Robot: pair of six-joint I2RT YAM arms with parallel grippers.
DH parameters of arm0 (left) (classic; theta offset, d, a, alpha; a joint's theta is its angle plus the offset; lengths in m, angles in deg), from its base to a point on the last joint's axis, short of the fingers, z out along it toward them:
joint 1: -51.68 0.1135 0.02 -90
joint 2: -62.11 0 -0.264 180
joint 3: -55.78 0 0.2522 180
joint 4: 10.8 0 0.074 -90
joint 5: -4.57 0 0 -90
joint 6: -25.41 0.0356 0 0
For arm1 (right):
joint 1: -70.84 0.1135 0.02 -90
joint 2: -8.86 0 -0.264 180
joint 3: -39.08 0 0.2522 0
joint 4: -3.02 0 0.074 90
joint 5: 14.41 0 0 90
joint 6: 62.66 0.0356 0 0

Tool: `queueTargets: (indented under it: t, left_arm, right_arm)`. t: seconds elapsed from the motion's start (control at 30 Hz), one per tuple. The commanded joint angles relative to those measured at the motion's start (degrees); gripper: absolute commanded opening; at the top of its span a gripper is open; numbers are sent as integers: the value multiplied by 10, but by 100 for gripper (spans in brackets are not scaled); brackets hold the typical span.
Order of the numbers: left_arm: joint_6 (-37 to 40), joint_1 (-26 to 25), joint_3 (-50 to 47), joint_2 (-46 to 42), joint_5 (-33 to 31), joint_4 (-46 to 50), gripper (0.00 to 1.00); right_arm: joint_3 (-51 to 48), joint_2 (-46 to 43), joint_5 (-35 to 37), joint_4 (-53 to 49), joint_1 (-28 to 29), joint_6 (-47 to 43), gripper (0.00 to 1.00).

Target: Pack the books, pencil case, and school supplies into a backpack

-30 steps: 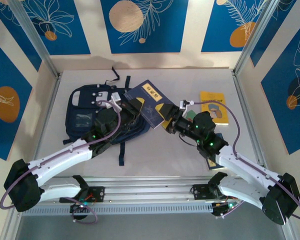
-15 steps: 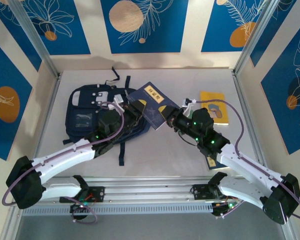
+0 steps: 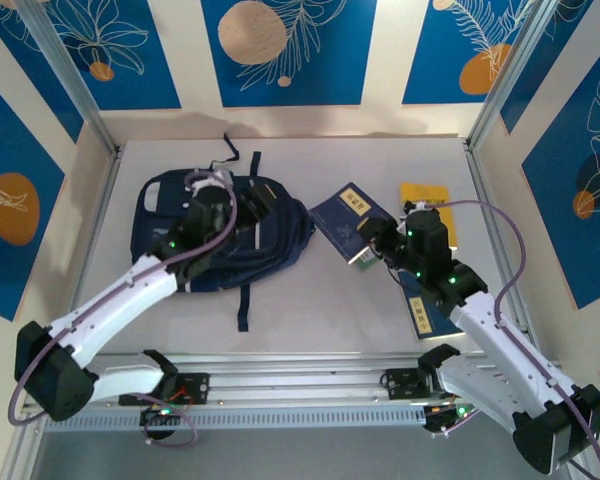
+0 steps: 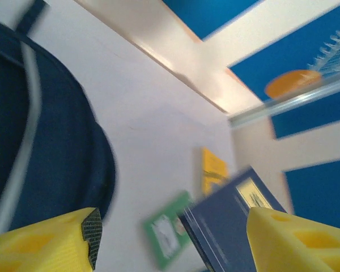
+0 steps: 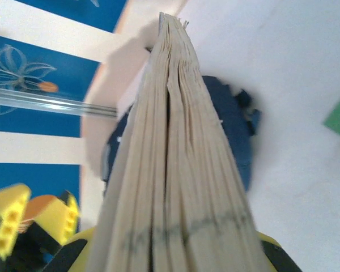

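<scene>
The navy backpack (image 3: pixel 270 245) lies flat at the left of the table. My left gripper (image 3: pixel 248 203) hovers open over its top edge, nothing between its yellow fingers (image 4: pixel 62 243). My right gripper (image 3: pixel 370 238) is shut on a navy book (image 3: pixel 348 218) with a pale label, held tilted off the table to the right of the backpack. In the right wrist view the book's page edges (image 5: pixel 175 170) stand between the jaws, the backpack (image 5: pixel 235 136) behind them. A green book (image 4: pixel 167 235) lies under the held book. The pencil case and school supplies are out of view.
A yellow book (image 3: pixel 432 205) lies at the back right, partly behind my right arm. Another navy book (image 3: pixel 425 315) lies under the right forearm. Metal frame posts stand along both sides of the table (image 3: pixel 330 310).
My left gripper opened, let go of the navy book and drew back left over the backpack. My right gripper shut on that book and carried it right, away from the backpack.
</scene>
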Motion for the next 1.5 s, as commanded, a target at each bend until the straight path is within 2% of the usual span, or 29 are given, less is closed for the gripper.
queueTargets:
  t: [0.0, 0.17, 0.33, 0.5, 0.7, 0.97, 1.1, 1.23, 1.3, 1.47]
  left_arm:
    - [147, 52, 66, 72, 76, 137, 66]
    - [233, 112, 183, 221, 212, 202, 61]
    - [260, 126, 266, 316, 228, 241, 59]
    - [264, 128, 300, 370, 217, 263, 57]
    - [269, 136, 273, 375, 191, 261, 55]
    - [267, 152, 232, 340, 199, 231, 56]
    - [270, 154, 244, 355, 208, 235, 56]
    - [256, 154, 250, 378, 251, 210, 56]
    - [247, 154, 252, 387, 267, 199, 53]
    - [243, 151, 252, 394, 290, 183, 35]
  right_arm:
    - [10, -24, -57, -62, -13, -69, 0]
    - [25, -68, -59, -122, -19, -130, 0]
    - [23, -113, -77, -142, -40, -159, 0]
    - [30, -125, -117, -154, -61, -156, 0]
    - [31, -123, -147, -146, -74, -157, 0]
    - [10, -104, -168, -125, -86, -158, 0]
    - [-4, -98, -180, -109, -91, -150, 0]
    - [-11, -92, -183, -105, -93, -153, 0]
    - [-16, -89, -183, -104, -94, -153, 0]
    - [-29, -72, -217, -89, -102, -132, 0]
